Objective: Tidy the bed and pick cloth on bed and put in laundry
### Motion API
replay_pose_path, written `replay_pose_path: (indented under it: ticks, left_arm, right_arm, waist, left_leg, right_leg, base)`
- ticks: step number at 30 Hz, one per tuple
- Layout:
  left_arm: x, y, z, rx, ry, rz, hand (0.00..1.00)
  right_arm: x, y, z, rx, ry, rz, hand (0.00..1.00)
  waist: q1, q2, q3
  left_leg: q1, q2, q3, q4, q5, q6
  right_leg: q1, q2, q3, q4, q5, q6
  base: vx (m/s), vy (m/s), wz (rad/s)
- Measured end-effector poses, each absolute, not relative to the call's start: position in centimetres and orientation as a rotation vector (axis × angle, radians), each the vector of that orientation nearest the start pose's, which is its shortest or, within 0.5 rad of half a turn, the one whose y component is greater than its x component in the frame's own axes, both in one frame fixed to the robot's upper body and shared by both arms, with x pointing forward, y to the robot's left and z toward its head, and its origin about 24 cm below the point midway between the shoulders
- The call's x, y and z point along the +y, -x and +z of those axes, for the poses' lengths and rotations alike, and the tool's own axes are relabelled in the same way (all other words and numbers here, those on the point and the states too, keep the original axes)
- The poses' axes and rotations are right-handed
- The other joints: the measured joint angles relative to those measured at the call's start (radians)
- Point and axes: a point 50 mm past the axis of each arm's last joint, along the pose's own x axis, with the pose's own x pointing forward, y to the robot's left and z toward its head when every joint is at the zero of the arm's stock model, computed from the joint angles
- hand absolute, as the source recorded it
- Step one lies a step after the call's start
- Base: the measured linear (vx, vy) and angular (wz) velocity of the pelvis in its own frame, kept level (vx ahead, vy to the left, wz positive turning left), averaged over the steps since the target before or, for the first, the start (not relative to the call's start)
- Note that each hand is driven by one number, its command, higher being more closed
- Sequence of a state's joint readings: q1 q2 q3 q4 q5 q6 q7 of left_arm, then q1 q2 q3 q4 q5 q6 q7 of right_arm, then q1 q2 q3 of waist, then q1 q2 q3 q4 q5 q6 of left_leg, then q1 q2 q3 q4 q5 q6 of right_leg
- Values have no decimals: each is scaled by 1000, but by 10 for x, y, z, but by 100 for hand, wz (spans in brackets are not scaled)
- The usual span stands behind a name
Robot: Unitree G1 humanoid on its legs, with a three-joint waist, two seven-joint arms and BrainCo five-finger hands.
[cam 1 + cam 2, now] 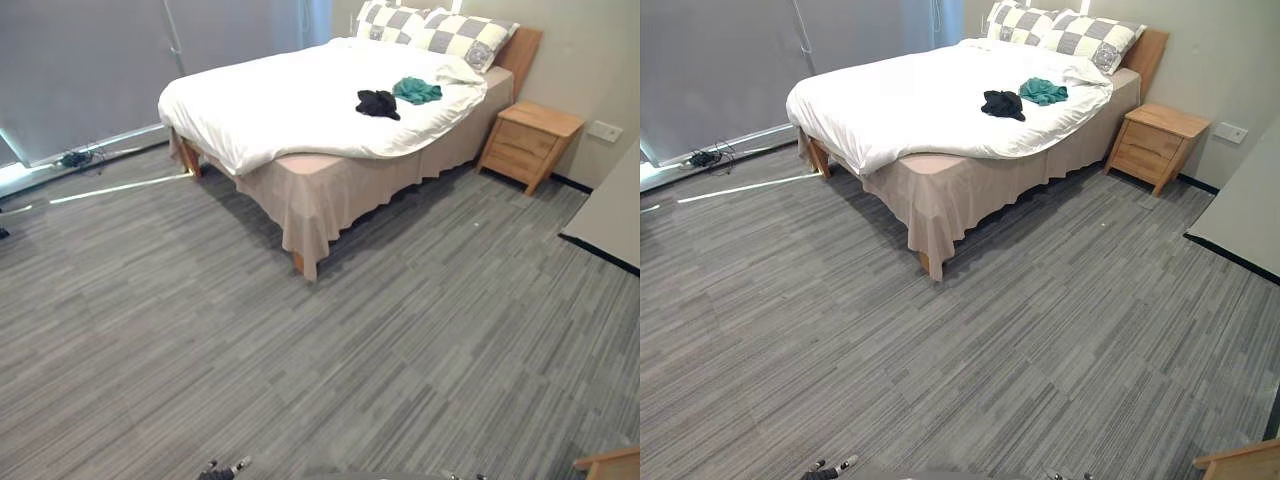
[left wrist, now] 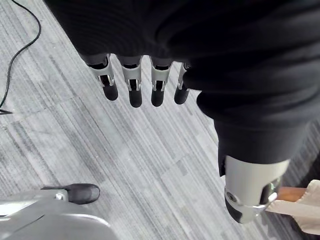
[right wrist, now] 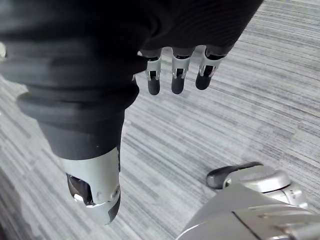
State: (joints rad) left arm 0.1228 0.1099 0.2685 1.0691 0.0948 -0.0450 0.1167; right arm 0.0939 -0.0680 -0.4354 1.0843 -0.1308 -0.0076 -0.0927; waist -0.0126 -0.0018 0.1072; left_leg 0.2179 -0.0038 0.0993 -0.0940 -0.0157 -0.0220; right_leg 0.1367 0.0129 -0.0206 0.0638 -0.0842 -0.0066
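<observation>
Past the left hand (image 2: 155, 85), what may be a bed leg (image 2: 292, 194) and skirt (image 2: 305, 214) run off the edge; far ahead, the pillows (image 1: 440, 30) are cropped too.

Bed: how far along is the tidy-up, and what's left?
Nothing looks done yet. The black cloth and the green cloth lie on the white duvet, which hangs skewed, baring a mattress corner. Nothing is in hand: the left robot hand and right robot hand hang open over the grey floor. Left: approach, collect both cloths, straighten the duvet.
</observation>
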Motion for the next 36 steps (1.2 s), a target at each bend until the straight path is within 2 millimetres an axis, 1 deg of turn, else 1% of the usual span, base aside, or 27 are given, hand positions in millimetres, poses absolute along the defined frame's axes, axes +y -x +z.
replay_pose_path:
  ticks: [1, 4, 7, 10, 14, 20, 26, 33, 35, 36]
  left_arm:
    - [232, -73, -159, 1125, -109, 381, 0]
    - [228, -78, -159, 1113, -101, 377, 0]
    - [221, -77, -161, 1117, -90, 382, 0]
    - [214, -76, -162, 1121, -74, 374, 0]
    - [214, -75, -162, 1124, -77, 374, 0]
    - [214, -71, -163, 1133, -85, 370, 0]
    - [211, -69, -164, 1142, -108, 340, 0]
    - [211, -69, -164, 1142, -126, 323, 0]
    - [211, -70, -163, 1139, -129, 320, 0]
    - [211, -71, -163, 1137, -130, 319, 0]
  right_arm:
    - [-231, -74, -161, 1144, 3, -462, 0]
    - [-230, -81, -160, 1125, 18, -446, 0]
    - [-229, -82, -160, 1127, 30, -434, 0]
    - [-227, -81, -160, 1132, 29, -428, 0]
    - [-221, -77, -162, 1144, 20, -415, 0]
    - [-221, -65, -164, 1172, 34, -410, 0]
    - [-220, -63, -165, 1178, 47, -411, 0]
    - [-220, -64, -165, 1178, 50, -404, 0]
    - [-219, -68, -164, 1170, 51, -400, 0]
    - [-219, -74, -163, 1156, 51, -396, 0]
  waist:
    - [0, -1, 0]
    - [-1, 8, 7]
    - [0, 16, 15]
    - [-1, 13, 24]
    - [-1, 10, 25]
    - [-1, 10, 25]
    - [-1, 8, 23]
    - [-1, 6, 22]
    - [0, 6, 20]
    - [1, 6, 21]
  left_leg:
    - [4, 0, 0, 0, 0, 0]
    - [11, 2, 0, 0, 0, 0]
    - [16, 5, 0, 0, 0, -1]
    - [16, 7, 0, 0, -1, -1]
    - [9, 8, 13, -1, -1, -1]
    - [2, 12, 28, -7, -6, -5]
    - [1, 16, 35, -7, -6, -4]
    - [-7, 20, 42, -4, -3, 1]
    - [-32, 23, 54, -4, -3, 0]
    - [-48, 24, 68, -2, -3, 0]
  right_leg:
    - [4, 0, 0, 0, 0, 0]
    - [12, 1, -2, 0, 0, 0]
    - [17, 3, -3, 0, 0, 0]
    - [17, 4, -2, 0, 0, 0]
    - [16, 4, -1, -1, 0, 0]
    - [14, 7, 1, -32, 13, 11]
    - [16, 10, 0, -39, 14, 10]
    - [8, 16, 2, -48, 21, 0]
    - [-31, 20, 13, -25, 15, -2]
    - [-68, 21, 25, 8, 4, 0]
  base:
    - [44, -12, 2]
    - [37, -30, 3]
    - [-15, -41, 1]
    - [-67, -40, 0]
    - [-118, -32, -1]
    - [-102, -25, -4]
    - [10, -14, -3]
    - [53, -26, -2]
    - [-3, -33, -19]
    - [15, -39, -32]
